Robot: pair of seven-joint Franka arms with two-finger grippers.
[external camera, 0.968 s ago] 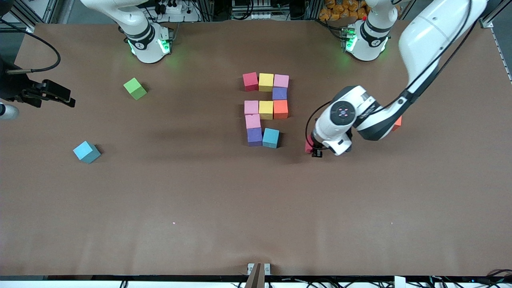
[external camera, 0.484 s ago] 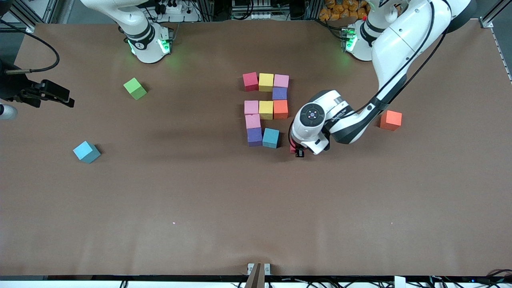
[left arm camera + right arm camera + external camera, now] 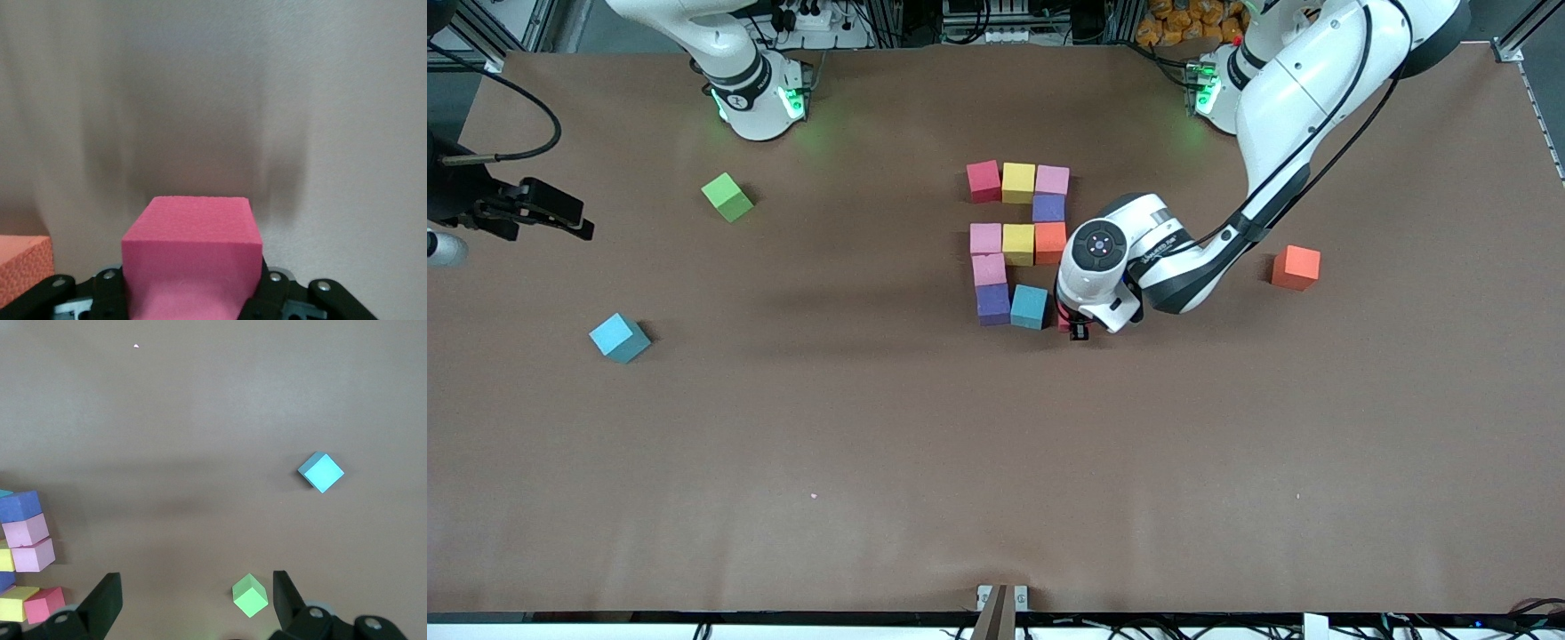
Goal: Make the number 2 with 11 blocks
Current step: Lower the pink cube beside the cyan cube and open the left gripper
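Status, read from the right arm's end of the desk [image 3: 996, 498] to the left arm's end.

1. The right pincer [image 3: 195, 581] waits high over the right arm's end, with its fingers spread wide and nothing between them.
2. Two loose cubes lie under it, well apart. The light blue cube [image 3: 619, 338] is nearer the front camera, and the green cube [image 3: 727, 196] is farther from it. The green cube is not part of the task.
3. The figure stands mid-desk with ten blocks in place.
   - Top row: red [image 3: 983, 180], yellow [image 3: 1018, 182], pink [image 3: 1052, 180].
   - A purple block [image 3: 1048, 208] drops from the top row to the middle row.
   - Middle row: pink [image 3: 985, 238], yellow [image 3: 1018, 244], orange [image 3: 1050, 242].
   - A pink block [image 3: 989, 269] drops from the middle row to the bottom row.
   - Bottom row: purple [image 3: 993, 303], light blue [image 3: 1029, 307].
4. The left pincer [image 3: 1072, 322] is clamped on a red block [image 3: 190, 240]. It is over the spot just beside the light blue block of the bottom row, toward the left arm's end.
5. A spare orange cube [image 3: 1296, 268] lies well apart, toward the left arm's end.

Progress: judged ten of eleven. What is left is to set the red block down, flush against the bottom row, and release it.

Change: one second ago the left pincer was well off toward the left arm's end and its arm hid the spare orange cube. It has since travelled to the figure. The placed blocks and the right pincer have not moved.
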